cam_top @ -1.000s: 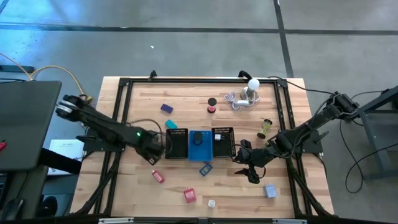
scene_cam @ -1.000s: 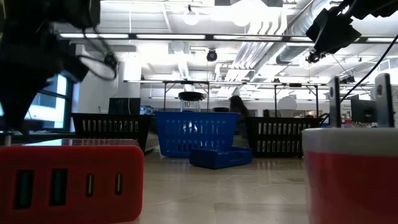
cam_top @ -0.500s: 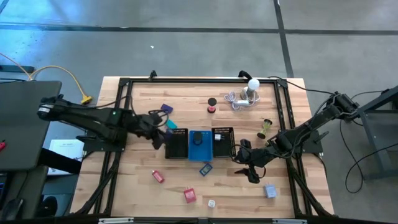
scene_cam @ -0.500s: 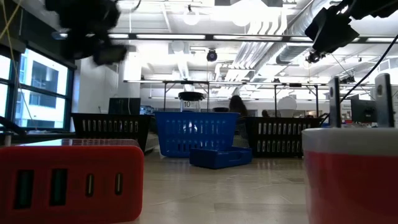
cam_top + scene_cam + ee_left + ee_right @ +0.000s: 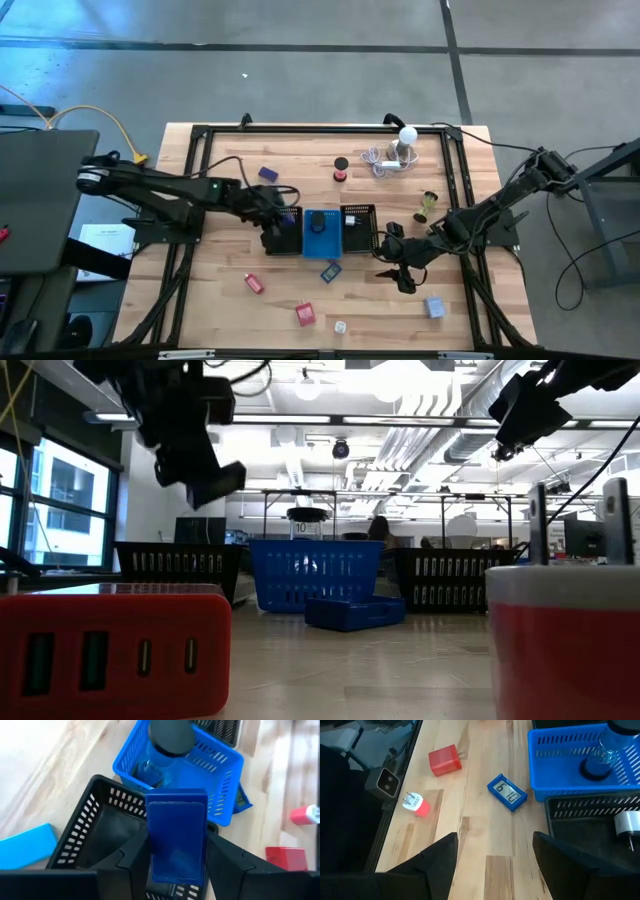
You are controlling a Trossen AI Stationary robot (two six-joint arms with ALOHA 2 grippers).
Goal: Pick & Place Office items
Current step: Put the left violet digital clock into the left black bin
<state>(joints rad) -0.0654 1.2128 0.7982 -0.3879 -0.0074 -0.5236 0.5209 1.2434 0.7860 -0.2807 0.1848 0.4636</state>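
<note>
A pale wooden table (image 5: 230, 300) framed by black rails carries the work, with an open office hall behind it. Nearest the low camera sit a red charger block (image 5: 110, 650) with ports on its face and a red-and-white plug (image 5: 565, 645); both look rigid, light and smooth, best pinched across their flat sides. Farther in, a small blue clock (image 5: 507, 793) lies flat on the wood just beside the blue basket (image 5: 227, 757), thin enough that a grip would need to catch its long edges. In the middle row the left gripper (image 5: 176, 870) hangs over the left-hand black mesh tray (image 5: 82, 827), fingers closed on a blue block (image 5: 176, 835) standing upright between them; it looks stiff, hard-sided and slick, so a firm squeeze on its broad faces suits it. The right gripper (image 5: 492, 865) waits well above bare wood near the right-hand black tray (image 5: 592, 817), fingers spread and empty. Beyond the trays a purple block (image 5: 268, 174) and small spools (image 5: 341, 168) remain.
</note>
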